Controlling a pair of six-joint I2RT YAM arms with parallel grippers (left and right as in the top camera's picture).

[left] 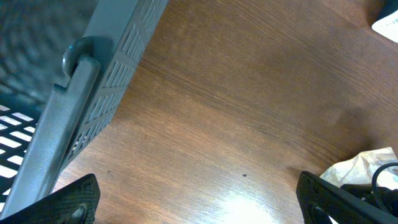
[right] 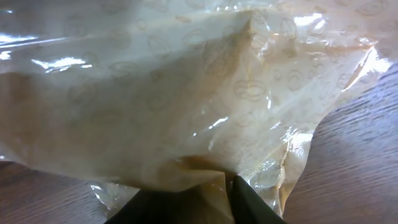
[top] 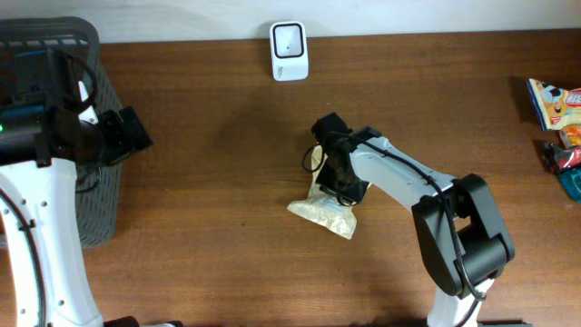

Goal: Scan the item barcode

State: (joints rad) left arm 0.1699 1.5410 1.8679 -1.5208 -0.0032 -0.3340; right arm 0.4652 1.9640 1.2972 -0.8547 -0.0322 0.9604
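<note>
Crinkly plastic packet (right: 205, 93) sits on the bench (top: 182, 182) under my right pincer (right: 214, 193), which is still closing on the film, so lifting could let it slip out or tear.

You will find no text that can be read. The clear bag (right: 205, 93), in front of the scanner (top: 290, 39), carries a faint repeated oval print, too pale to make out. The colourful packets (top: 556, 102), far right of the scanner, bear print too small to read.
</note>
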